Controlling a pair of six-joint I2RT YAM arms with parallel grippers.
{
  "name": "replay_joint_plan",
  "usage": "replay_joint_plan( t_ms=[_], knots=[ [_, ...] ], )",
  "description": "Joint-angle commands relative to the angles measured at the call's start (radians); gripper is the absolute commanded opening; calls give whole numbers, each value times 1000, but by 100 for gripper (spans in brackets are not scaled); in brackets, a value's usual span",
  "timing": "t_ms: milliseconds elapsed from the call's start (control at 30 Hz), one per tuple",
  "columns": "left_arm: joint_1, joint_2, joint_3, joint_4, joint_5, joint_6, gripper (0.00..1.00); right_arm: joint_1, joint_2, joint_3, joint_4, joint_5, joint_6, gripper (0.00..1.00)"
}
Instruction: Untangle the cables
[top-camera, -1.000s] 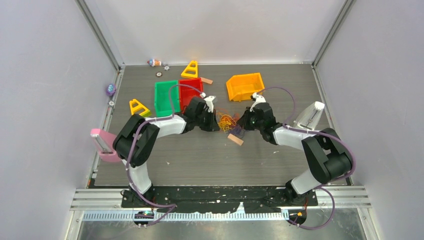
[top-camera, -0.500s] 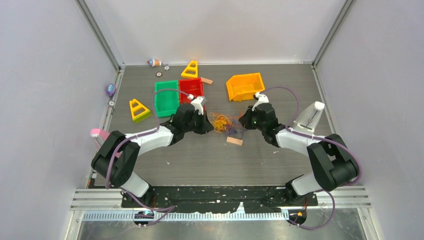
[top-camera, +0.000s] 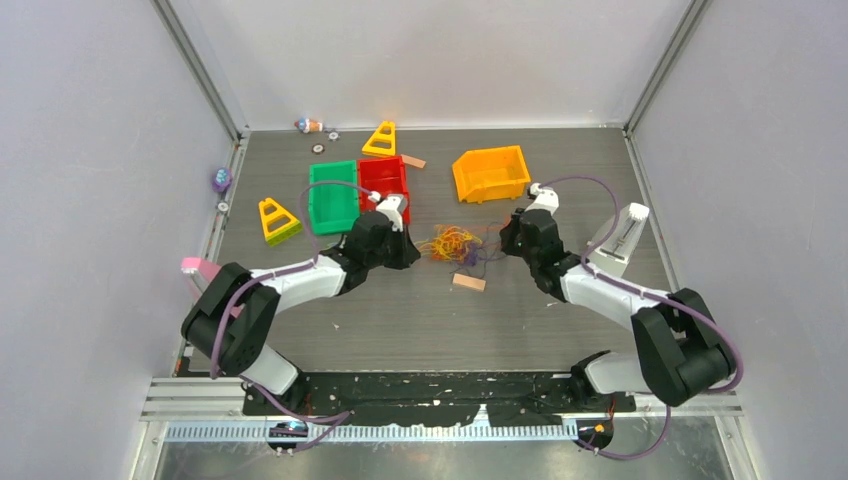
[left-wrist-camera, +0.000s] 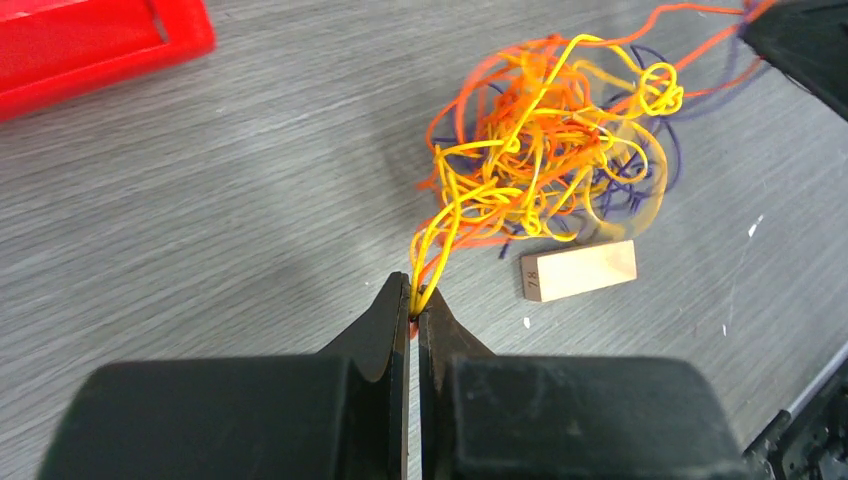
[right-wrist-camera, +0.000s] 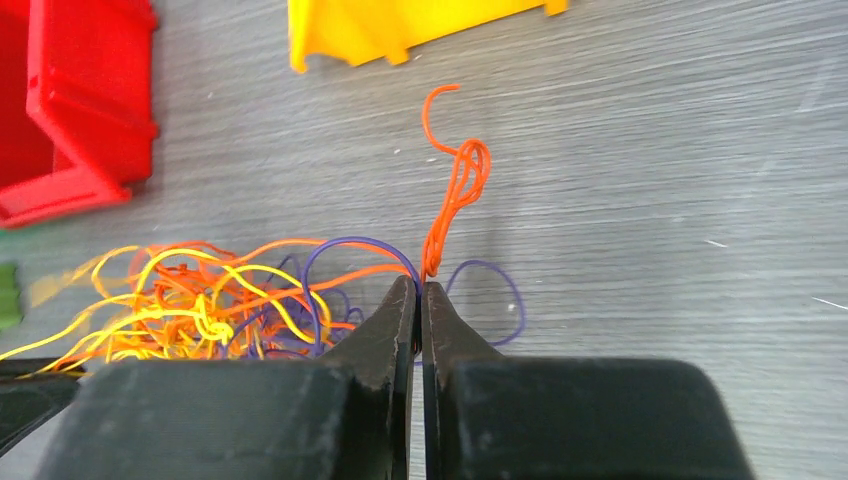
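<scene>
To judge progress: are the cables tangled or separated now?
Tangled. The cables form one mixed clump; the left gripper and right gripper each pinch a strand.

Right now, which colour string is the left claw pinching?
The yellow cable: it runs straight into the shut left gripper. The orange cable is pinched by the right gripper instead.

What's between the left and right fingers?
The tangled orange, yellow and purple cables, in the top view; left fingers and right fingers each pinch a strand.
</scene>
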Motion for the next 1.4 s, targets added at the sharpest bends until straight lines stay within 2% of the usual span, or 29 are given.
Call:
replay_joint_plan(
  t_ms=[0,267,367,467,567,667,733,800,867,933,1033,1367],
  knots=[
    [6,-81,-16,-17,-162,4,0,-11,-85,-29,-10,230,34,5],
    [6,-175,-93,19,-284,-8,0,-11,-103,-34,-24,240,33,5],
    [6,-211,-102,-32,-443,-52,0,-10,-109,-41,-20,248,38,5],
    [7,-237,-121,-37,-502,-62,0,-11,-118,-43,-29,272,45,5],
    [7,-239,-126,-16,-481,-57,0,-11,-136,-56,-22,289,51,5],
    [8,-200,-108,28,-321,-1,0,-11,-145,-66,2,262,35,7],
    [6,-165,-80,59,-161,38,0,-9,-152,-74,27,196,-10,15],
    [0,-132,-78,104,-56,41,0,-6,-163,-102,114,123,-38,56],
    [-4,-109,-69,117,-25,40,0,-5,-165,-132,200,33,-68,72],
    [-5,-89,-48,103,-5,43,0,1,-146,-130,242,-55,-96,77],
    [-5,-69,-28,82,3,43,0,29,-93,-85,235,-153,-131,77],
    [-7,-43,11,18,-7,52,0,142,158,143,46,-165,-223,82]
  ],
)
